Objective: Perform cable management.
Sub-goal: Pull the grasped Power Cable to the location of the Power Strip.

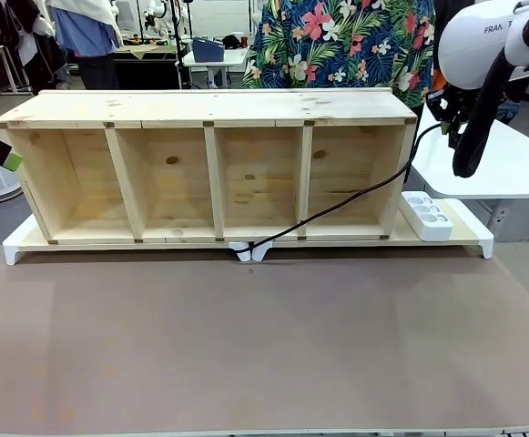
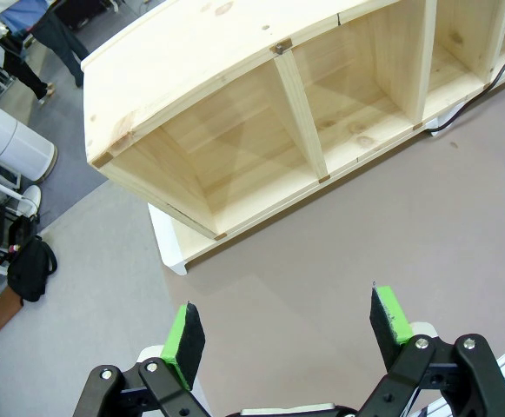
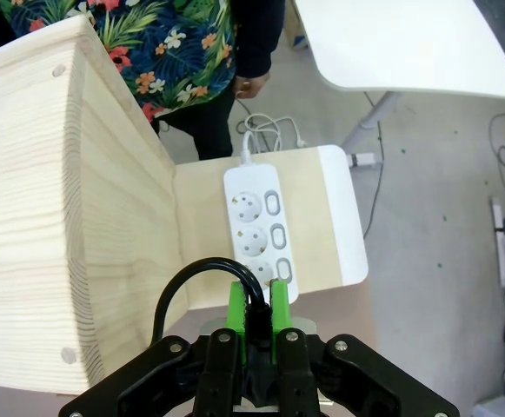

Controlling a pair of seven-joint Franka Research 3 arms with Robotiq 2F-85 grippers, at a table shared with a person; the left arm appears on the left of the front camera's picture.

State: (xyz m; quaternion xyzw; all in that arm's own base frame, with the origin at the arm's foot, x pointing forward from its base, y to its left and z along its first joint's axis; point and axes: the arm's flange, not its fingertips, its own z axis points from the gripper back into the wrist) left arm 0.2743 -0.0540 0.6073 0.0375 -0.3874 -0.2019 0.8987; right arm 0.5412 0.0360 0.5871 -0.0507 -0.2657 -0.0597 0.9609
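- I'm looking across a brown table top (image 1: pixel 264 346). A person in a flowered shirt (image 1: pixel 346 41) stands at the far side, with a white table (image 1: pixel 519 168) off to my right.
- A long wooden shelf (image 1: pixel 209 107) with four open compartments stands on a pale board with white feet, along the table's far part.
- The only writing I can read is "FRAN" on the right arm's white housing (image 1: pixel 498 29). The rest of the word is cut off.
- A white power strip (image 3: pixel 256 221) lies on the board just beside the shelf's right end. I can see three sockets, each with a switch beside it.
- The right gripper (image 3: pixel 257 317) is clenched, its green pads pinching the black end of the cable (image 3: pixel 202 265). It is held above the near end of the power strip.
- Whether that end is the plug I cannot tell, as the pads cover it.
- From the pads the cable loops out sideways. In the front view it drops from the right arm past the shelf's right wall, slants across the open front of the rightmost compartment, and reaches the board's front edge near the middle.
- The left gripper (image 2: pixel 287 323) is spread wide and holds nothing. It hangs over the bare table, near the shelf's left end.
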